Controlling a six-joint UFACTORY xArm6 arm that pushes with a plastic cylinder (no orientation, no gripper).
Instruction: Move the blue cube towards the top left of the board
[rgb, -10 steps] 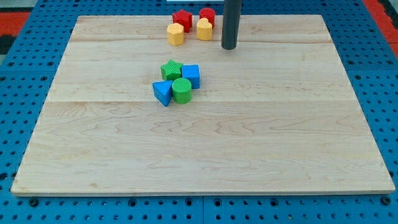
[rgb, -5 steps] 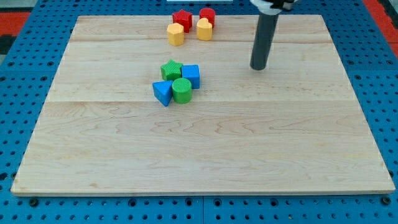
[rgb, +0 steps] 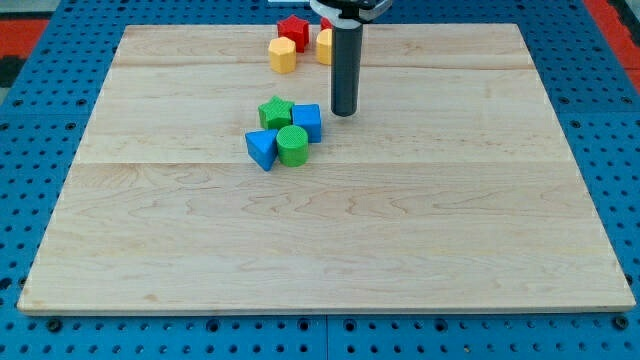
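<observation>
On the wooden board, my tip has swung leftward, now just beside the blue cube.

Rod hides part of your yellow block and most of the red block behind it.

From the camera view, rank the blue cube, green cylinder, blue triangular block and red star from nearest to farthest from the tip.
Measured from my tip:
1. Blue cube, just to its left in the view.
2. Green cylinder, lower left.
3. Blue triangular block, farther lower left.
4. Red star, near the board's top edge; close to third.
</observation>
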